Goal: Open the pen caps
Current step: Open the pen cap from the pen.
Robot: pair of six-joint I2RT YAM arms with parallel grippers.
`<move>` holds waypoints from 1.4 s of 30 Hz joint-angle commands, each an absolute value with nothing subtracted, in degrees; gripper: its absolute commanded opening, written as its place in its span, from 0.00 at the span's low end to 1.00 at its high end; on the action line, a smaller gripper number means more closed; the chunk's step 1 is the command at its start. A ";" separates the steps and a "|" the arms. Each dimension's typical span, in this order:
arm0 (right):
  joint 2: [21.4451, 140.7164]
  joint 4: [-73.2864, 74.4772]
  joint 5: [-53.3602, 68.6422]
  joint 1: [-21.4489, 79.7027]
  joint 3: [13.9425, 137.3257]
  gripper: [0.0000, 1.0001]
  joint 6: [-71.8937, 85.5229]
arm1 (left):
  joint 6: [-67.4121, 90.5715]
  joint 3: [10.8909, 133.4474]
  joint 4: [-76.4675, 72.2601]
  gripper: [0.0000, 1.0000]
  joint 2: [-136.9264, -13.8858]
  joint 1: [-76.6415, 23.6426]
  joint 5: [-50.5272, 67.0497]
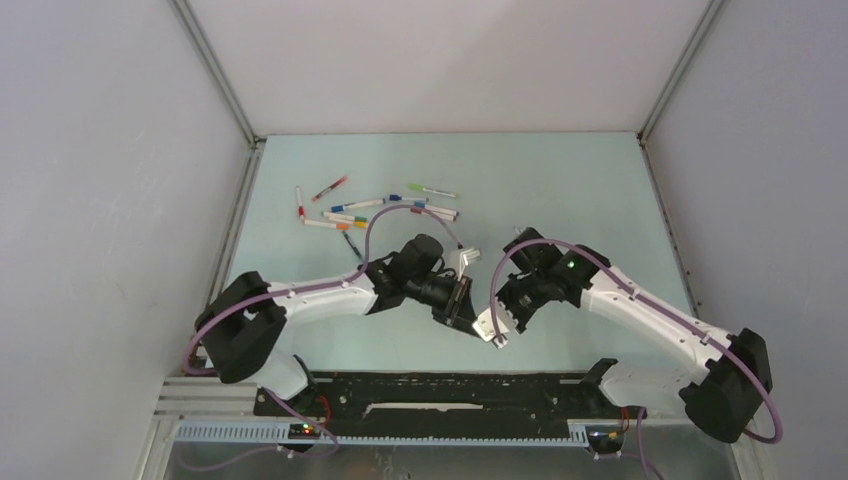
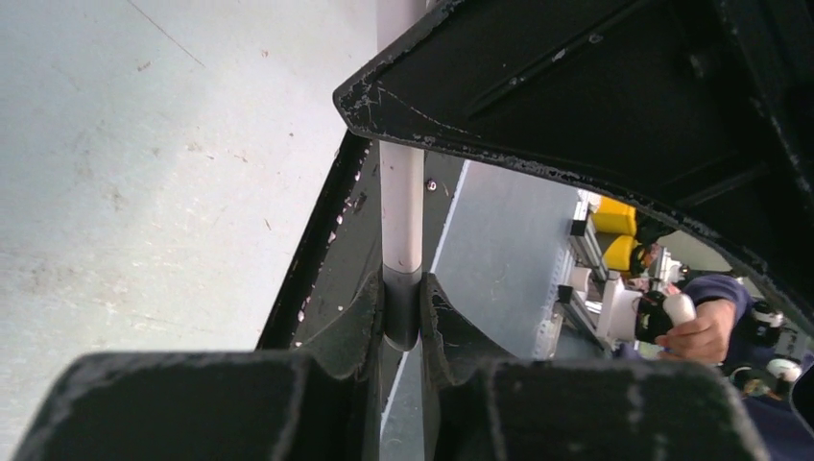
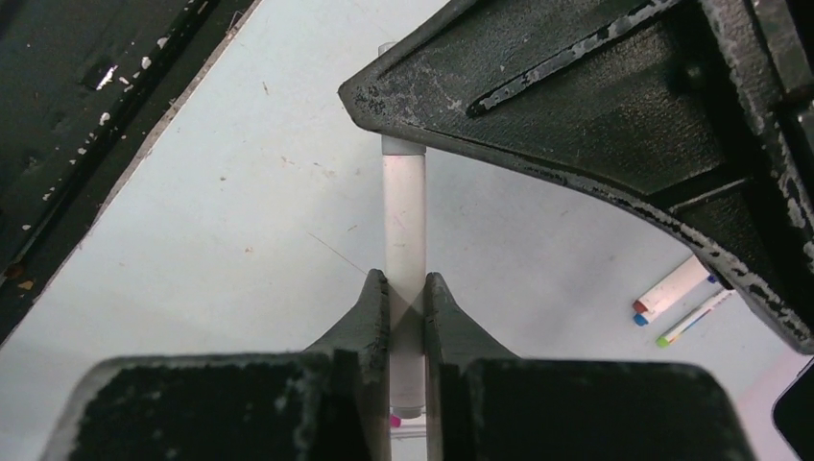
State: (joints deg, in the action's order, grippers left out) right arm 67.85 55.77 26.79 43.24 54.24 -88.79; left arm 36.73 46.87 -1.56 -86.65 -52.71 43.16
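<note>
White plastic barrel of one slim marker pen (image 3: 403, 206) hangs between the two arms, low over the pale green table (image 1: 560, 200) near their bases. On it the right gripper (image 3: 407, 322) is clamped tight, while the left gripper (image 2: 401, 303) is clamped on the dark grey cap (image 2: 401, 322) at the pen's other end. I judge the step in hand to be pulling this cap off. It looks seated against the barrel, so the next move calls for a straight pull apart along the pen's axis, with both grips firm. No box, tray or cup shows; the other white-barrelled pens (image 1: 372, 210) lie loose in a cluster at the table's far left
</note>
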 commanded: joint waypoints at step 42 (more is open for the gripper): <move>63.31 49.67 15.98 23.79 53.34 0.00 -98.15 | 31.95 39.90 9.95 0.00 -85.99 -54.58 53.98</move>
